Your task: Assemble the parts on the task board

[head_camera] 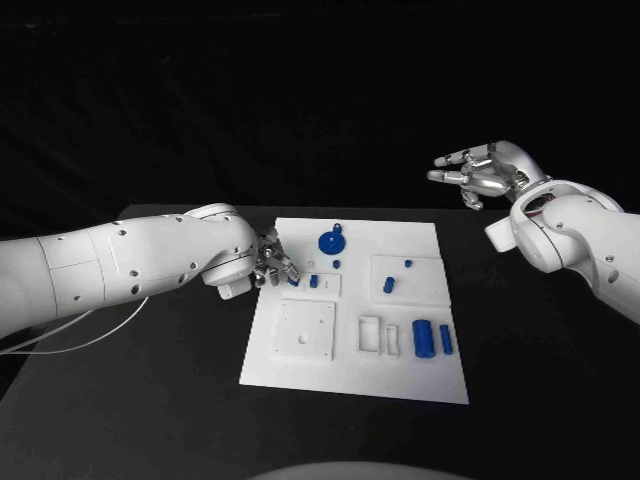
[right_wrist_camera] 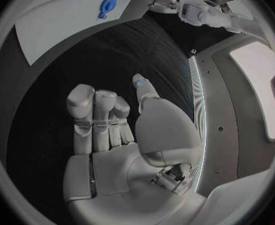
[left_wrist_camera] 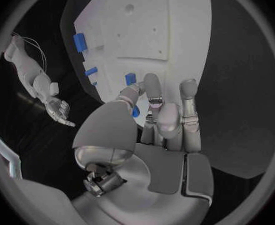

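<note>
1. Worktop (head_camera: 147, 400): plain matte black, no pattern.
2. Task board (head_camera: 356, 375): flat white plate, its raised blocks and recesses the same white.
3. Parts: all solid blue. Round disc part (head_camera: 330, 241) near the far edge; small peg (head_camera: 388, 284) on the right block; two long pieces (head_camera: 423, 338) side by side toward the near right.
4. Left arm (head_camera: 104, 265): glossy white shell dotted with small dark holes; left hand (head_camera: 273, 262) silver-grey metal.
5. Right arm (head_camera: 609, 250): white shell; right hand (head_camera: 482, 172) silver, with darker grey at the fingers (head_camera: 450, 176).
6. Thin white cables (head_camera: 46, 340) trail from the left arm.
</note>
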